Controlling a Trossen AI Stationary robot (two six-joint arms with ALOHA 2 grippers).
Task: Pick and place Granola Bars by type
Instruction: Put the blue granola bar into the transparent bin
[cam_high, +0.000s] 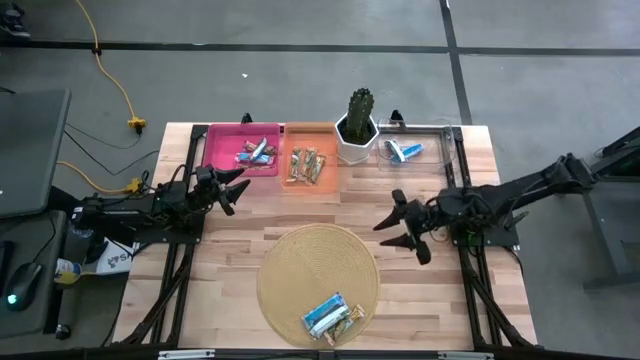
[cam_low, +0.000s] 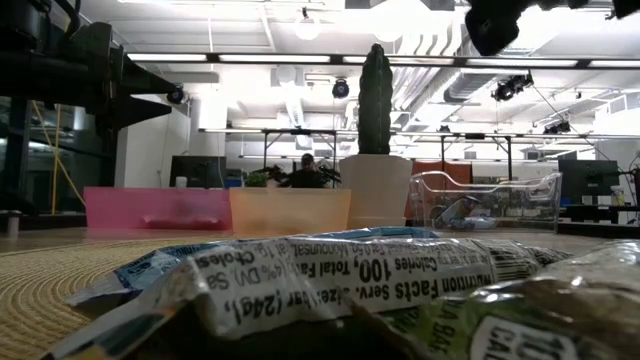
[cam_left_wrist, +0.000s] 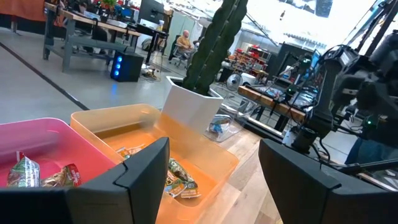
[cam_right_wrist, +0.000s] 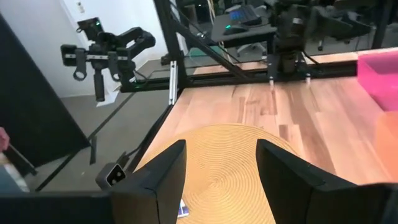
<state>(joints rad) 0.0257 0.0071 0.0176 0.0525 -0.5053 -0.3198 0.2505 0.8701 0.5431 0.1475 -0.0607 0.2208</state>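
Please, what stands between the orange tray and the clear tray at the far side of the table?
In the high view, the green cactus in its white pot stands between the orange tray and the clear tray.

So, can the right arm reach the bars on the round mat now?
Probably yes. The right gripper hangs open over bare wood beside the woven mat, and nothing stands between it and the bars near the mat's front edge.

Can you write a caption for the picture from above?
Both open grippers, left and right, hover while granola bars wait on the woven mat.
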